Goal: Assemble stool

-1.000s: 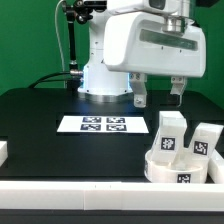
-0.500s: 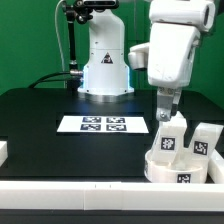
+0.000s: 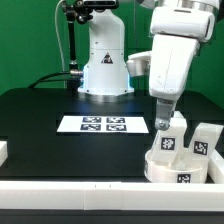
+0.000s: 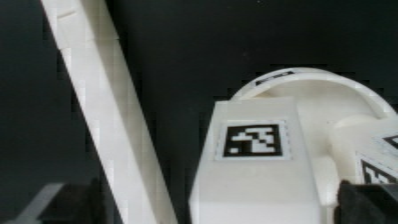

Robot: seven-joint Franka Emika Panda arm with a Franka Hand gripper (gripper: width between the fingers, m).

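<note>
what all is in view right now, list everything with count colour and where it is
seat: one, white round disc with a square tag, near corner on the exterior view's right
legs: three, white tagged blocks, standing on or right behind the seat; the third is only partly visible
marker board: one, flat white sheet with black tags, middle of the table
table: one, black top
border rail: white, along the near edge; a short white piece at the exterior view's left edge
arm base: one, white, behind the marker board
gripper: one, open, beside the leftmost leg, holding nothing
</note>
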